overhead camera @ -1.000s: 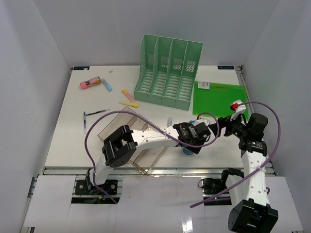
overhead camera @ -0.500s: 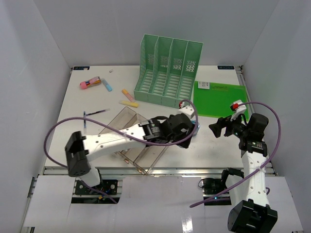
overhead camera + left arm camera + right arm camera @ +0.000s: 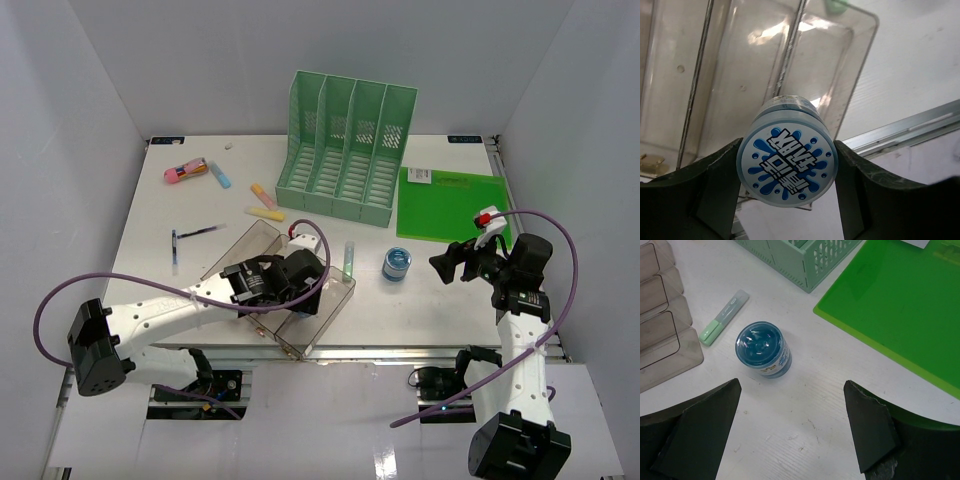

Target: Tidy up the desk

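Observation:
The white desk (image 3: 150, 270) holds scattered stationery. My left gripper (image 3: 303, 283) is shut on a small round jar (image 3: 786, 170) with a white-and-blue splash lid, gripped on both sides. It hangs over the right end of the clear compartmented tray (image 3: 300, 300), which also shows in the left wrist view (image 3: 765, 75). A second blue jar (image 3: 396, 264) stands on the desk to the right of the tray and shows in the right wrist view (image 3: 763, 349). My right gripper (image 3: 450, 265) is open and empty (image 3: 795, 430), just right of that jar.
A green file rack (image 3: 345, 145) stands at the back, with a green folder (image 3: 450, 205) to its right. A green pen (image 3: 349, 260) lies beside the tray. A pink item (image 3: 185, 172), highlighters (image 3: 264, 213) and a dark pen (image 3: 195, 232) lie at the back left. The front rail (image 3: 910, 132) is close.
My left arm has swung left with the jar, from the front middle of the desk to over the clear tray, uncovering the second jar. The right arm has not moved.

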`<state>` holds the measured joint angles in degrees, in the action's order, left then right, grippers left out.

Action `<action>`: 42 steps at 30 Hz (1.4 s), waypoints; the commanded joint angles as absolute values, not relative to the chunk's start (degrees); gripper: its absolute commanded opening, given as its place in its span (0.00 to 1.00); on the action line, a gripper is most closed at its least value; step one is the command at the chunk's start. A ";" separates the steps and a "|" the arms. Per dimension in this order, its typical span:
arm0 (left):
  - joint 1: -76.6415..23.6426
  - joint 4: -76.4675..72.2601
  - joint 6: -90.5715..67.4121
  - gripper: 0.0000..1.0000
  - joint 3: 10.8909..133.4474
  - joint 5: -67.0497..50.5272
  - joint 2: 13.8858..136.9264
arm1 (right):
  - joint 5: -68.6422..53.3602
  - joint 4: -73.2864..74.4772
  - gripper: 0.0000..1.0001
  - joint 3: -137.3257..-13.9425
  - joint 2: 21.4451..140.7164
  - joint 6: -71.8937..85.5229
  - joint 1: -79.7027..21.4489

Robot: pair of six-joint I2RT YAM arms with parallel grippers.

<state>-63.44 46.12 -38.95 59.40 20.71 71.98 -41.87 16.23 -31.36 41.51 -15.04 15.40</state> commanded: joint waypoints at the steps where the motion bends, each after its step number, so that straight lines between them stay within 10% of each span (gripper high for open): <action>1: -62.52 43.87 -40.29 0.05 57.41 19.62 67.88 | -43.33 15.41 0.90 -32.55 41.51 -15.21 15.73; 35: -62.49 35.33 -36.39 0.07 49.66 12.74 68.49 | -43.15 15.38 0.90 -32.34 42.28 -15.51 15.82; 42: -62.49 35.39 -36.30 0.35 48.67 13.18 70.31 | -43.89 15.47 0.90 -32.26 42.13 -15.73 15.82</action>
<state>-62.63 37.12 -36.64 48.43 12.59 70.58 -42.23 16.23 -31.35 42.11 -15.27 15.42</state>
